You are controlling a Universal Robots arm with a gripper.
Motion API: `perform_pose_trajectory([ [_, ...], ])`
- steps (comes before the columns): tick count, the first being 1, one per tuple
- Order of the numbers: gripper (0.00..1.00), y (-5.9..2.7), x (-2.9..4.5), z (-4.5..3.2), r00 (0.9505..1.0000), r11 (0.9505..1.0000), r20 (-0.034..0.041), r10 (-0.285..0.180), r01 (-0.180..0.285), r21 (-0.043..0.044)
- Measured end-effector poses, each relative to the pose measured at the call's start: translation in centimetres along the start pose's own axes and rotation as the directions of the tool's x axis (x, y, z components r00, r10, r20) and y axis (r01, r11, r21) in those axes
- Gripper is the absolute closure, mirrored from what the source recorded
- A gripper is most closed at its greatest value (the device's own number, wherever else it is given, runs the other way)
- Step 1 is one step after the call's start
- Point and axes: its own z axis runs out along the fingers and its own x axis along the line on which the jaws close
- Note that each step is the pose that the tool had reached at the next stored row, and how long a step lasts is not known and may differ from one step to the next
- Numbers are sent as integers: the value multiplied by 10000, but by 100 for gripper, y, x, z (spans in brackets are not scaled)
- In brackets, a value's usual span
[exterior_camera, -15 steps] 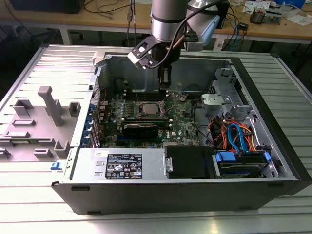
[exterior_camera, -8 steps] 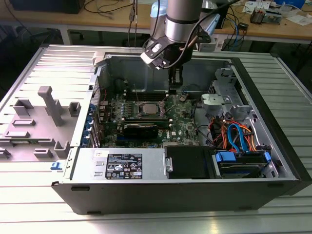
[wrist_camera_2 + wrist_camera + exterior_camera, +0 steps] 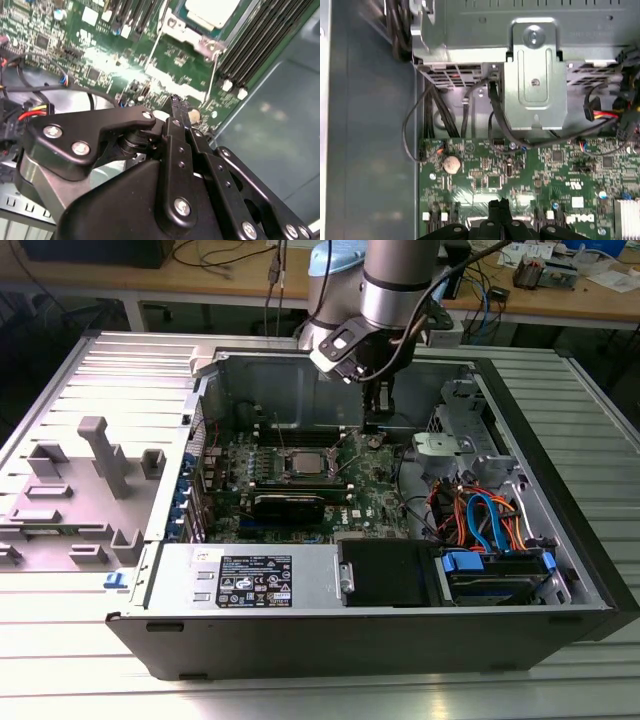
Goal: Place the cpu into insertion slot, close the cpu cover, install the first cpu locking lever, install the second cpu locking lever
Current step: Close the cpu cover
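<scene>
You have one gripper (image 3: 374, 423) at work. Its two black fingers (image 3: 175, 135) are pressed together with nothing between them, which both wrist views show at the tip. It hangs over the motherboard (image 3: 375, 490), close to the corner where one coin cell (image 3: 451, 164) sits. You cannot tell whether the tip touches the board.

There is one cpu (image 3: 305, 462), lying in the one insertion slot (image 3: 288, 466) near the middle of the board, apart from the gripper.

The second wrist view gives you what the exterior view does not. It shows the one cpu cover (image 3: 192, 36) lying flat round the chip's silver top. It also shows two thin wire levers: one lever (image 3: 158, 47) along a side of the cover and a second lever (image 3: 214, 75) off its corner. Whether either is latched cannot be told.

The first wrist view looks past the board's edge to one grey metal bracket (image 3: 535, 75) and a bundle of black cables (image 3: 495, 115).

The exterior view adds the whole open case (image 3: 400, 640) standing on the ribbed table (image 3: 300, 700).
</scene>
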Motion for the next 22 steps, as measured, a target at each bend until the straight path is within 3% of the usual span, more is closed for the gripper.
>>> perform_pose_trajectory([
  [4,89,69,7,53,10000,10000,0,-4,4,8],
  [13,89,72,-18,230,9999,9999,-2,-127,127,53],
  [22,89,-65,-22,240,9997,9996,-7,-260,260,79],
])
